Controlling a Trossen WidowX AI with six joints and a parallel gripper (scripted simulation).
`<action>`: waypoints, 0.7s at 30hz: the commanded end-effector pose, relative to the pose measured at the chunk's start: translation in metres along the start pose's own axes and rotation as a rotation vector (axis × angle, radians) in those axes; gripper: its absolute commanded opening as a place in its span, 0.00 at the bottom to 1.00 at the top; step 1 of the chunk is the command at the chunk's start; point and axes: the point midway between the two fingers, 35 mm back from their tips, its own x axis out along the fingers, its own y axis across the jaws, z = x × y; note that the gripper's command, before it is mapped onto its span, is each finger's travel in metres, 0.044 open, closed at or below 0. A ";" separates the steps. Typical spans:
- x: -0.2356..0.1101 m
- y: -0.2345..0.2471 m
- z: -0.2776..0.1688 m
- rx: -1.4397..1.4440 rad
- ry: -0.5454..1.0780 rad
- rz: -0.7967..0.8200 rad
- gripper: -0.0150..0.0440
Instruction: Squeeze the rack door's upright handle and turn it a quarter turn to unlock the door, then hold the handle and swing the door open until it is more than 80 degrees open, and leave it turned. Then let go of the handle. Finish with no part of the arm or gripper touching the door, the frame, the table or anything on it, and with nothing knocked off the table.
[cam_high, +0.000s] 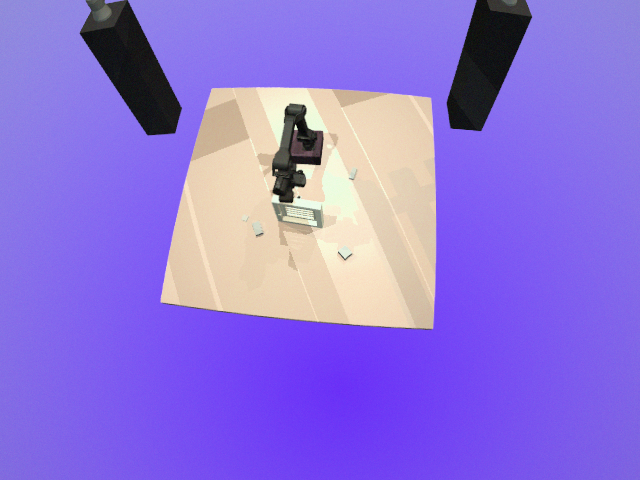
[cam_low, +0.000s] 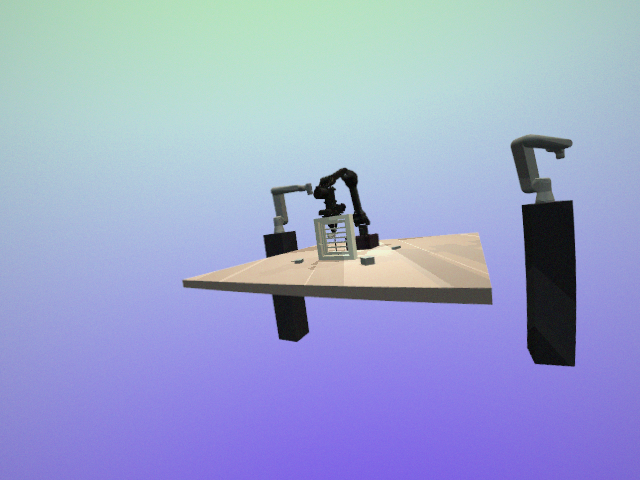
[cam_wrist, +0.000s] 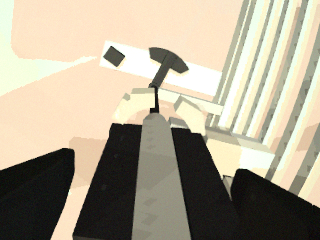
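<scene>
The pale rack frame (cam_high: 295, 200) (cam_low: 352, 238) stands upright in front of the arm. Its slatted door appears closed in the top and exterior views; the slats run along the right of the wrist view. A part of my gripper, black with a grey strip, runs down the middle of the wrist view, with a dark T-shaped piece (cam_wrist: 170, 61) beyond its far end. My gripper (cam_high: 287, 198) (cam_low: 333, 227) (cam_wrist: 155, 171) points down at the arm's side of the frame. It is partly open, one finger each side of its middle part, with visible gaps. Its tips are hard to make out in the top and exterior views.
The table (cam_high: 217, 268) (cam_low: 413, 293) carries small pale blocks: one (cam_high: 344, 252) (cam_low: 367, 260) beyond the frame, one (cam_high: 257, 228) and a tiny one (cam_high: 245, 218) to its left, another (cam_high: 352, 173) near the arm's dark base (cam_high: 315, 155). Two black pillars (cam_high: 131, 67) (cam_high: 488, 67) stand off the table.
</scene>
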 end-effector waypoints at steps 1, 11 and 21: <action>0.000 0.000 0.000 -0.047 -0.002 0.000 0.75; 0.000 0.000 0.000 -0.047 -0.002 0.000 0.42; 0.000 0.000 0.000 -0.047 -0.002 0.000 0.30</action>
